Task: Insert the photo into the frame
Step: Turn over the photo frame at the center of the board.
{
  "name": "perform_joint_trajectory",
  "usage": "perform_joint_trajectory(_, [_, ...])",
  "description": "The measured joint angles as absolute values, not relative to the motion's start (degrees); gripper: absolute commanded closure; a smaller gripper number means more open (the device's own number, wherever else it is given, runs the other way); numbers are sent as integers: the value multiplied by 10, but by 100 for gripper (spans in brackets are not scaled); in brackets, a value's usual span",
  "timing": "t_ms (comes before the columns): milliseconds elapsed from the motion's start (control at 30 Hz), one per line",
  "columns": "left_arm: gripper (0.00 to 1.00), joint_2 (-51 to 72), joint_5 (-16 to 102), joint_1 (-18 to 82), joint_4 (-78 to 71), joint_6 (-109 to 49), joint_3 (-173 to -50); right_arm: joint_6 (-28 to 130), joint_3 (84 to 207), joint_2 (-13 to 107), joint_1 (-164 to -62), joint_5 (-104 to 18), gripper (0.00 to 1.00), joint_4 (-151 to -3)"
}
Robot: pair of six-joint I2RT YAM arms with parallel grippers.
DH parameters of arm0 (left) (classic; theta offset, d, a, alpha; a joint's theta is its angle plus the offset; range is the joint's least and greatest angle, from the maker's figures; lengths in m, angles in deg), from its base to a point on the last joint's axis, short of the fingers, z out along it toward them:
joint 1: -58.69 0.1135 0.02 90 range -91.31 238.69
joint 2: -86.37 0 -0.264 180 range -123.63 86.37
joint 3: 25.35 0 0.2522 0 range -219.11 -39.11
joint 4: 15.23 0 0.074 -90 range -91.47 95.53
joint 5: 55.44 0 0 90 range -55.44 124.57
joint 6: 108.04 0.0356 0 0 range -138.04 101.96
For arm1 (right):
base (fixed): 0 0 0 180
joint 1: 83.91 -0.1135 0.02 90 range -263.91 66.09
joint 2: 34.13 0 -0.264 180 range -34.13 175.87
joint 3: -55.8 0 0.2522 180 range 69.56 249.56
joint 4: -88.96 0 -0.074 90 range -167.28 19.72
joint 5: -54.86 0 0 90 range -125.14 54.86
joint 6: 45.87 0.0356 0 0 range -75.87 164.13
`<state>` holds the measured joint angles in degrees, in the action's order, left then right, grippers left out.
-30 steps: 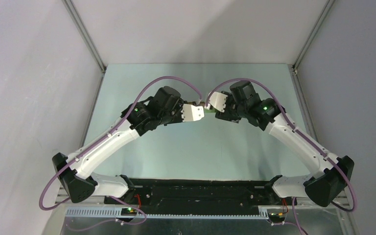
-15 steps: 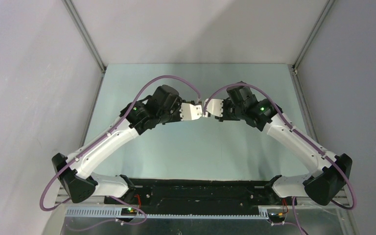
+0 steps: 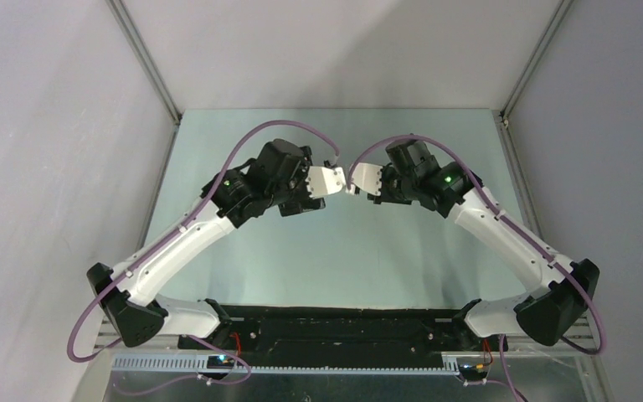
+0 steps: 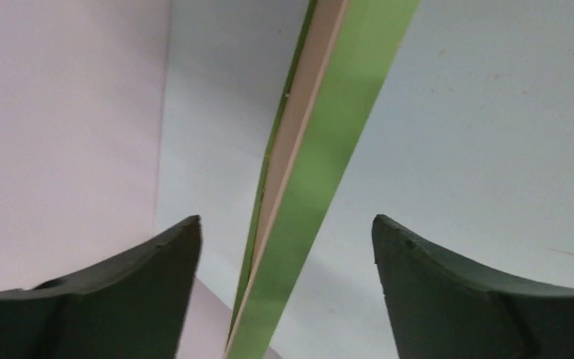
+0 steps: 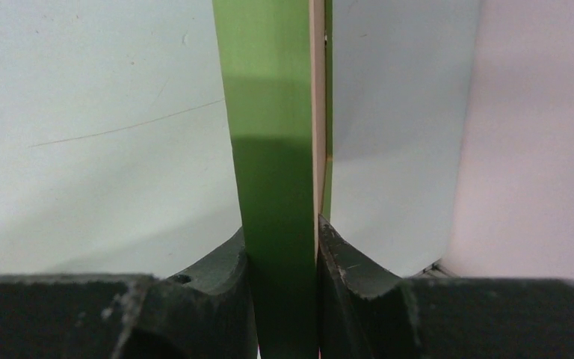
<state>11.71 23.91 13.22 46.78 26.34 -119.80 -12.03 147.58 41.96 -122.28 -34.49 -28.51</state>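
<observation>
Scene: Two white robot arms met nose to nose over the middle of the pale grey-green table top (image 3: 335, 260).

Frame: The thin rectangular picture frame, green on its face and pale wood along its edge (image 5: 269, 90), stood on edge between the two grippers. From above it was almost wholly hidden by the wrists. Whether its lower side rested on the table could not be told.

Right gripper: The right arm's dark two-finger gripper (image 5: 280, 247) was clamped on one green rail, both pads pressed flat against it. It appeared to be the frame's only hold.

Left gripper: The left arm's dark two-finger gripper (image 4: 285, 221) was spread wide astride a rail of the same frame. Neither finger touched the rail, and the gripper held nothing.

Why so: The right grip seemingly kept the frame upright and steady. The left had just opened to let go of the frame, leaving it to the right.

Photo: The landscape print could not be made out in any view, so whether it sat inside the frame could not be told.

Stage: Judged from this, the frame was being handled and the fitting was unconfirmed.

Risk: Pinched at one point, the narrow rail could pivot or slip.
</observation>
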Motion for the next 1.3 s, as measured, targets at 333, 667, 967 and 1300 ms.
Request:
perform_joint_trajectory(333, [0,147,242,209,456,208,-1233,-7,1639,494,-1199,-380,100,-191])
perform_joint_trajectory(667, [0,217,273,284,448,152,-1219,142,1813,591,-1143,-452,100,-108])
perform_joint_trajectory(967, [0,222,302,302,445,115,-1148,269,1950,696,-1051,-555,100,-42])
perform_joint_trajectory(1300, [0,222,319,304,438,94,-1120,399,1889,709,-949,-677,100,-86])
